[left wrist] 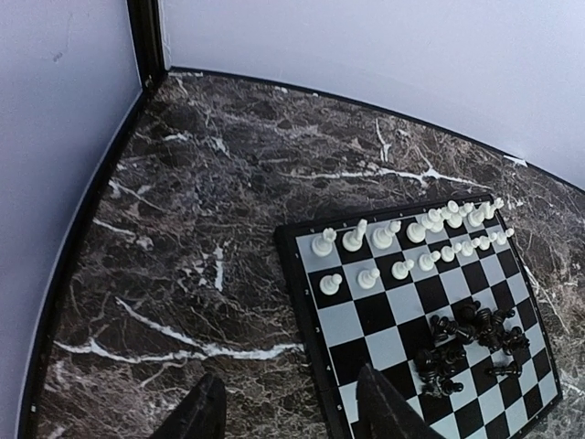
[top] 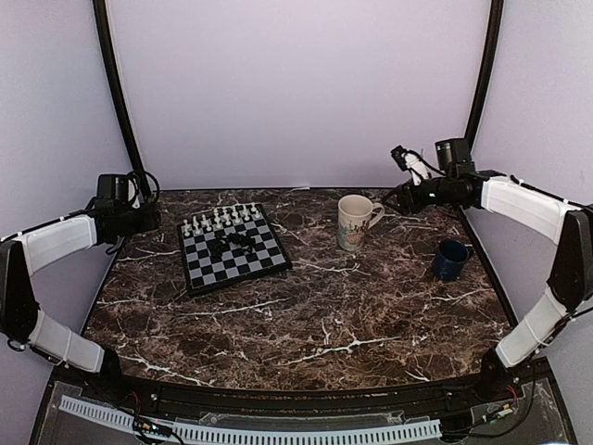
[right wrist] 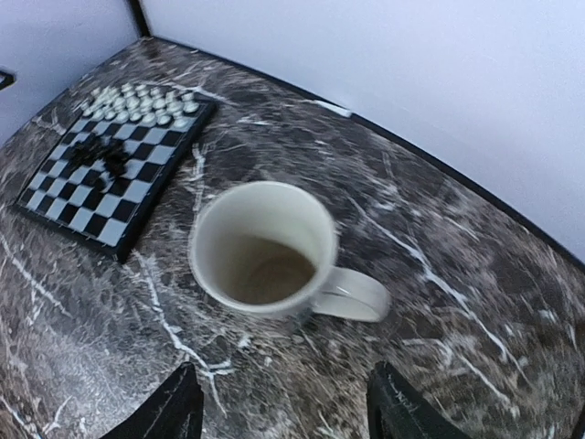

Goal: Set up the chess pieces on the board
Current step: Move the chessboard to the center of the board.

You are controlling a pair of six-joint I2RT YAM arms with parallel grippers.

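Spanning the whole scene: dark marble tabletop (top: 306, 315) with white veining, walled by pale panels on the far, left and right sides.

Left arm (top: 56, 243): white-sleeved, reaching in from the left edge. Left gripper (left wrist: 292, 412): fingers spread, nothing between them, held above the table at the board's left side.

Right arm (top: 523, 206): white-sleeved, reaching in from the right towards the far side. Right gripper (right wrist: 283, 412): fingers spread, nothing held, held above the table just beside the cream mug.

Board (top: 218, 273): black and light-grey checks with a thin dark border, flat on the far left part of the table, turned slightly askew.

Cream mug (top: 355, 222): upright, right of the board and well apart from it, handle to the right, interior stained.

Blue mug (top: 451, 260): upright, near the right edge, nearer than the cream mug.

White chess pieces (top: 220, 219): upright in two rows along the board's far edge.

Black chess pieces (top: 232, 245): bunched in a loose heap about the board's middle, several lying on their sides.
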